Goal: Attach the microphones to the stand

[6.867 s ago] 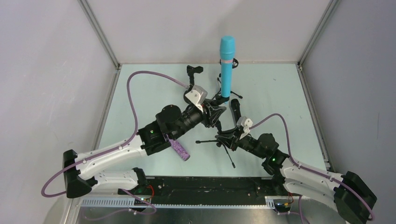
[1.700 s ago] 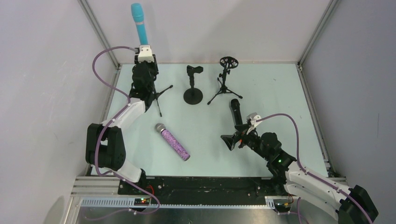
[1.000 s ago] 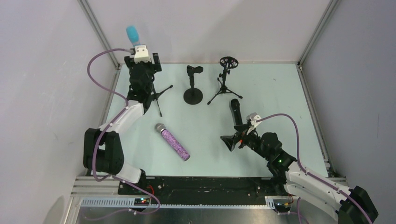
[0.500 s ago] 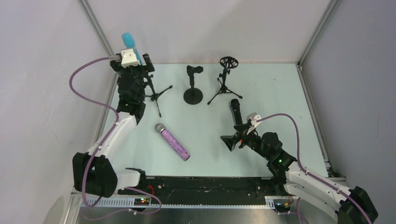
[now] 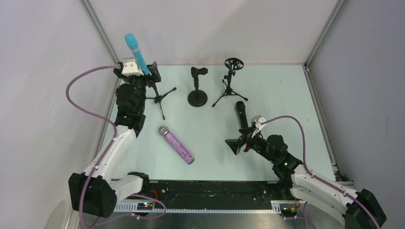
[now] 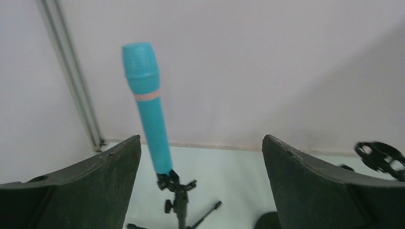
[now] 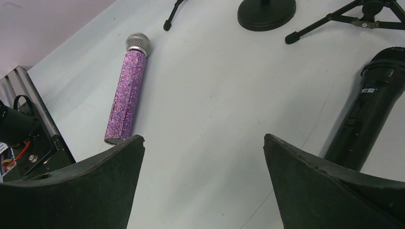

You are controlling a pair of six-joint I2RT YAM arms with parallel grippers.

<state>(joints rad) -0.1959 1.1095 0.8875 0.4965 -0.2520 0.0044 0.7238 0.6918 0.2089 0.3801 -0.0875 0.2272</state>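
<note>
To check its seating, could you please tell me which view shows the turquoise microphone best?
Left wrist: the turquoise microphone shows whole, tilted, its base in the tripod stand clip. Top external shows it small, the clip unclear; right wrist shows none.

The turquoise microphone (image 5: 136, 51) is standing tilted in the far-left tripod stand (image 5: 157, 98); the purple glitter microphone (image 5: 178, 146) and black microphone (image 5: 241, 114) are lying flat, well apart.
</note>
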